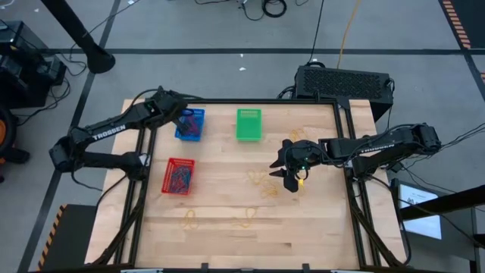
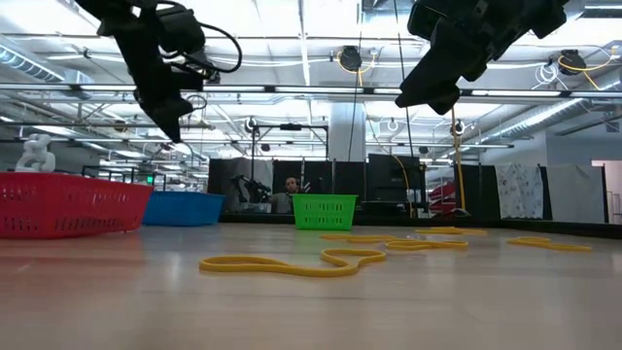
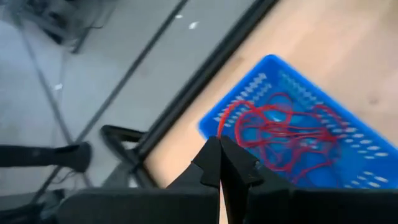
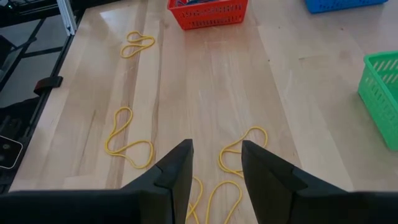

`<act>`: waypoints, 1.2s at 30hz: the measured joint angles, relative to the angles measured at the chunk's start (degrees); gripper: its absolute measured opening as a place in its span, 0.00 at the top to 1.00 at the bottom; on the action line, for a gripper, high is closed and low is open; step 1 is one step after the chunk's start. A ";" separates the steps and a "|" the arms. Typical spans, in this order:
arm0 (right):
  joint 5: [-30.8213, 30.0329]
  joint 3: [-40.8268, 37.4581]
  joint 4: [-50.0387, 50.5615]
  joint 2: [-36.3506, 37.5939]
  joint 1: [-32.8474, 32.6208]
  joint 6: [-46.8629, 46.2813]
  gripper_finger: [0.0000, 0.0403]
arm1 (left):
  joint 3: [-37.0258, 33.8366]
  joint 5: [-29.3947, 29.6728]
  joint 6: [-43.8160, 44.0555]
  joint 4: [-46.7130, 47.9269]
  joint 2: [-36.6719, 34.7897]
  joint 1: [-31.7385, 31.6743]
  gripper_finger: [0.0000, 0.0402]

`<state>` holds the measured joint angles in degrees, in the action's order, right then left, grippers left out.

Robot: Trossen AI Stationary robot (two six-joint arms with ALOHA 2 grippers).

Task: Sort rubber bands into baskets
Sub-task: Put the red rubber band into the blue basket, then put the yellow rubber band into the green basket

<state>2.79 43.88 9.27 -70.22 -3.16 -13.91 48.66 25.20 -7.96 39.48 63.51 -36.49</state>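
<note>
My left gripper (image 1: 183, 117) is shut, with a red rubber band between its fingertips. It hangs above the near-left corner of the blue basket (image 3: 298, 134), which holds several red rubber bands (image 3: 277, 134). My right gripper (image 4: 216, 165) is open and empty above a cluster of yellow rubber bands (image 4: 239, 149) lying flat on the table right of centre (image 1: 261, 182). The red basket (image 1: 179, 176) stands at the left and holds bluish bands. The green basket (image 1: 248, 123) stands at the far middle. In the low view both grippers (image 2: 175, 126) (image 2: 428, 97) hang well above the tabletop.
More yellow bands lie near the front (image 1: 189, 220) (image 1: 244, 220) and in the right wrist view (image 4: 127, 140) (image 4: 137, 43). A black box with a grille (image 1: 342, 82) sits behind the table's far right corner. A black frame (image 1: 227, 101) edges the table.
</note>
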 joint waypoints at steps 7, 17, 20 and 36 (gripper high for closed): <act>0.00 0.00 -0.22 0.00 0.00 0.02 0.68 | 0.00 -5.88 0.10 -0.47 1.76 0.02 1.00; 0.00 0.00 0.02 0.00 0.00 -0.11 0.68 | 0.00 -6.98 1.50 -1.54 7.78 0.47 0.89; -0.03 -0.57 -0.02 0.00 0.00 -0.11 0.68 | 0.00 -7.93 1.53 -1.48 8.24 1.39 0.84; -8.81 -2.46 0.92 0.02 0.07 2.45 0.68 | 0.00 -35.77 6.67 -22.19 9.32 17.43 0.71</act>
<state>-6.02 41.42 10.20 -70.19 -3.09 -11.46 48.66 -10.57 -1.29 17.29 72.82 -19.06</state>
